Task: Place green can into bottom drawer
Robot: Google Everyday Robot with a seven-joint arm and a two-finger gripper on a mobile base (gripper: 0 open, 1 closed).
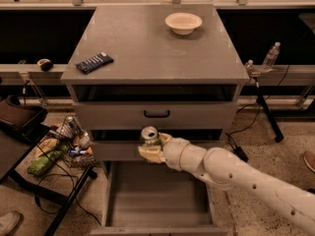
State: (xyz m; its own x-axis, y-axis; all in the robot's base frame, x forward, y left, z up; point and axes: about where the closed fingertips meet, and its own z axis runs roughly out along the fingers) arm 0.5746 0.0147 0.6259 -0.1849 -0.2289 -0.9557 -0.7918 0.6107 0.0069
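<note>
The green can [149, 136] has a silver top with a pull-tab and stands upright in my gripper [150, 147], which is shut on it. My white arm reaches in from the lower right. The can hangs in front of the cabinet's middle drawer front, above the back part of the bottom drawer [147, 193]. That drawer is pulled out and shows a plain grey floor with nothing on it.
On the cabinet top lie a flat dark-blue snack packet [94, 62] at the left and a white bowl [183, 22] at the back right. An upper drawer has a black handle [156, 114]. A wire basket of items [69, 141] stands left of the cabinet.
</note>
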